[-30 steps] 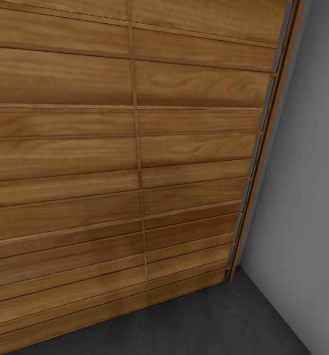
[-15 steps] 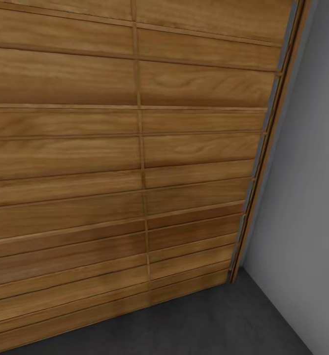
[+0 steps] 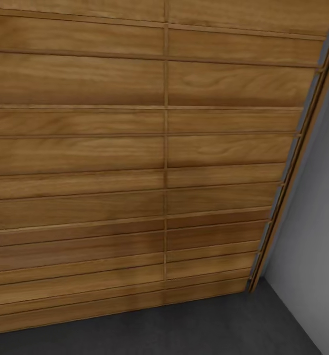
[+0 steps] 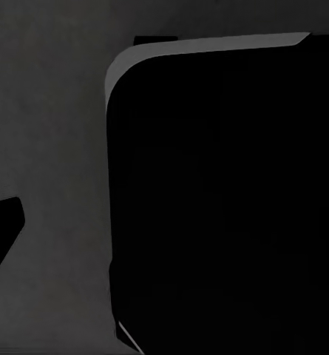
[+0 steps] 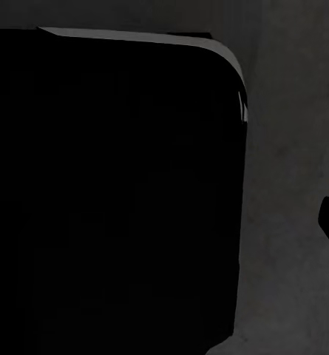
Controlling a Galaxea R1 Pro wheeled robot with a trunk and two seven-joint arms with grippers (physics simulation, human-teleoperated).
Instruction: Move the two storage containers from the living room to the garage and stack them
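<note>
Black, rounded robot bodywork [image 4: 223,200] looms in the left wrist view over the dark grey concrete-like floor [image 4: 53,111]; a similar black mass [image 5: 112,192] shows in the right wrist view. Whether either claw is spread or pressed together cannot be told. Ahead stands one wooden slatted panel door [image 3: 135,148], a pale grey wall [image 3: 317,207] at its right, the floor near.

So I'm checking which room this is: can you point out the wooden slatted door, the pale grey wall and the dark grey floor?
Wooden slatted door [image 3: 135,148]: head view, middle slat.
Pale grey wall [image 3: 314,222]: head view, bare face.
Dark grey floor [image 3: 184,330]: head view, strip below door.
</note>
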